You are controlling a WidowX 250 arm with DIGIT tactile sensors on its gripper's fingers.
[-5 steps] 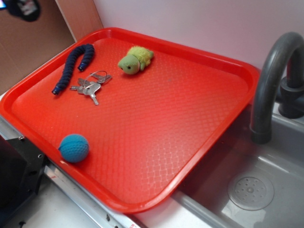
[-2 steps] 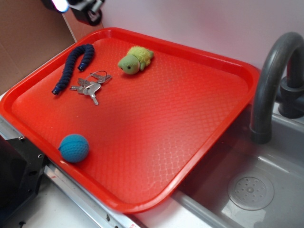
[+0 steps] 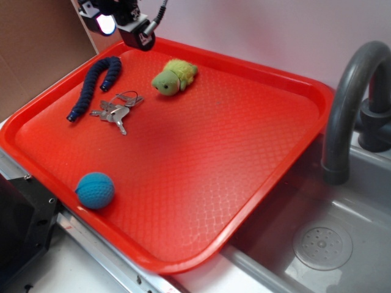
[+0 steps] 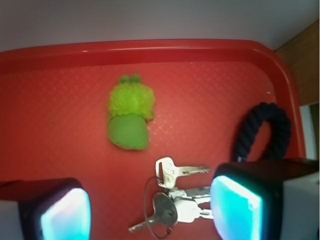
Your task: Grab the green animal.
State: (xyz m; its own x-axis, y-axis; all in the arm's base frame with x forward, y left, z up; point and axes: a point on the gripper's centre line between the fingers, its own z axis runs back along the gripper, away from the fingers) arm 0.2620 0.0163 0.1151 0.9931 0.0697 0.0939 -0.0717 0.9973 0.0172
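Red tray (image 3: 256, 201) beside a grey sink: the grab has not begun.
The green animal (image 3: 173, 77) lies free near the tray's far rim, right of the keys (image 3: 116, 110); the claw (image 3: 125, 21) hangs above the far-left corner, spread wide and empty, its upper arm cut off by the frame edge.
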